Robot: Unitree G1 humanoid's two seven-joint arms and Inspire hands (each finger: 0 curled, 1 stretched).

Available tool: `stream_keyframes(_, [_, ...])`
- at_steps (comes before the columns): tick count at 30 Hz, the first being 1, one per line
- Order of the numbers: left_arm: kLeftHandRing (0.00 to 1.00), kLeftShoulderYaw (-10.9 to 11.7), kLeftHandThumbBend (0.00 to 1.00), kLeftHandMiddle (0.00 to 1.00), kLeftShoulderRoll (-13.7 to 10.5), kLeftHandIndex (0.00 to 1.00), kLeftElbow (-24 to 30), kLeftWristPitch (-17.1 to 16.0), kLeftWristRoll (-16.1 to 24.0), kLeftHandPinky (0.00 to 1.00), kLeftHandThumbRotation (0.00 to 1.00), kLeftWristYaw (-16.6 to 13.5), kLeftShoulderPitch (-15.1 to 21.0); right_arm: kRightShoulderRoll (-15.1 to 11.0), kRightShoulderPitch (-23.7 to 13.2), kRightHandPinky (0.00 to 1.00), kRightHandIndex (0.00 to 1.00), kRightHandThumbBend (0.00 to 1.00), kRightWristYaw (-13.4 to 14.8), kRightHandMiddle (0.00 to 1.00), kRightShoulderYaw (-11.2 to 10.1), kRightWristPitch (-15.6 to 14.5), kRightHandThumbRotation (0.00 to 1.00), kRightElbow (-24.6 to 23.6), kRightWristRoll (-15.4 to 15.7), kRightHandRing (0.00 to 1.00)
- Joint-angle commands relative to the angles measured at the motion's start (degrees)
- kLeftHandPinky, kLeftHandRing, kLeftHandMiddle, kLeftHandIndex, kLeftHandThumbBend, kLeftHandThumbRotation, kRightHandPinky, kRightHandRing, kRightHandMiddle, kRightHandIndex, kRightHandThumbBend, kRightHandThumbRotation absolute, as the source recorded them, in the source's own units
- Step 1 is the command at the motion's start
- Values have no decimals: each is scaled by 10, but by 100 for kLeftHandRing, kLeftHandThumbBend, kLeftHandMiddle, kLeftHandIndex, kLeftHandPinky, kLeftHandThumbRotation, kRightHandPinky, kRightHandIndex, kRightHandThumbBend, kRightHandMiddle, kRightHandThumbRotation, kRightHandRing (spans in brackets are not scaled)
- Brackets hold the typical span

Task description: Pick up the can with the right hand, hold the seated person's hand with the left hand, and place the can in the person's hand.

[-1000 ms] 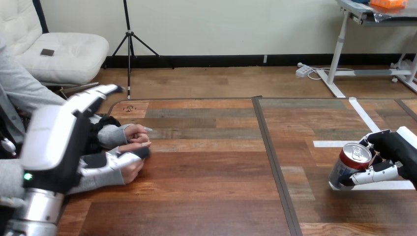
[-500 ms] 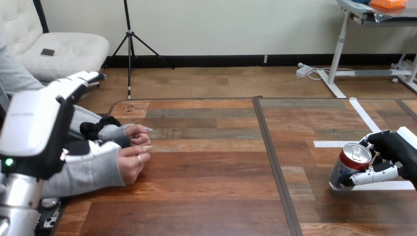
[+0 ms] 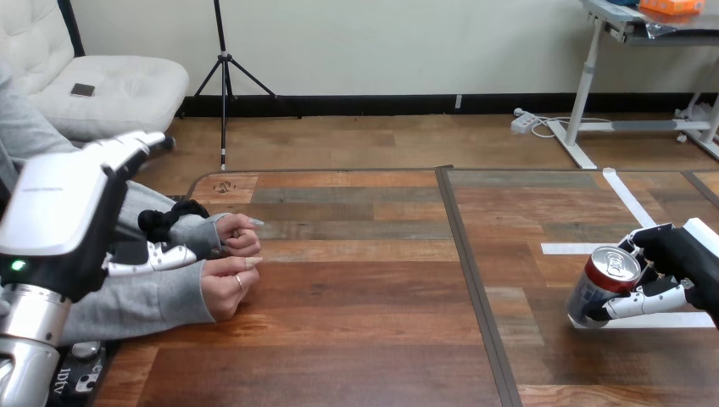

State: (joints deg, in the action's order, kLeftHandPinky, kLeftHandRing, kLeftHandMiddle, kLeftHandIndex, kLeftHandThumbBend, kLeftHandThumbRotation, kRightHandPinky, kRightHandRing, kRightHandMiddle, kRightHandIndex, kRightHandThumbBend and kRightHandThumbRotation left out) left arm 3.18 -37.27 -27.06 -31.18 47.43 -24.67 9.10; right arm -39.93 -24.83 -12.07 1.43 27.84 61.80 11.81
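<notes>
The right hand (image 3: 680, 256) is gripping the tilted can (image 3: 604, 287), fingers curled round it. The left hand (image 3: 59, 216) is hovering with fingers straight and open, the person's hands (image 3: 225, 287) resting on the table (image 3: 365, 339) just beyond its thumb.

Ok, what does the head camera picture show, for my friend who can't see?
The robot's right hand grips a tilted can at the table's right side. Its open left hand is over the person's forearms; the person's hands rest together at the left.
</notes>
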Motion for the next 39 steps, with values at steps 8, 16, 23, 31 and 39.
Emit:
stream_keyframes(8, [77,-66,100,81,-34,79,-84,11,5,70,37,20,71,9,-35,21,42,84,9,32,-18,27,0,-11,-20,25])
stream_keyframes(16, [79,-101,100,82,-44,81,-122,14,5,74,38,57,97,8,-34,19,42,84,7,32,-20,30,0,-9,-24,25])
stream_keyframes(23, [79,-118,100,82,-47,80,-142,-3,-12,75,40,73,108,7,-31,19,42,84,7,31,-20,30,0,-12,-26,24])
stream_keyframes(31, [79,-133,100,82,-54,79,-161,-24,-34,76,41,121,120,7,-28,18,42,84,5,30,-23,27,0,-15,-31,23])
stream_keyframes(39, [78,-149,100,80,-62,78,-172,-21,-24,75,37,128,128,7,-25,16,42,84,6,28,-25,16,0,-21,-35,21])
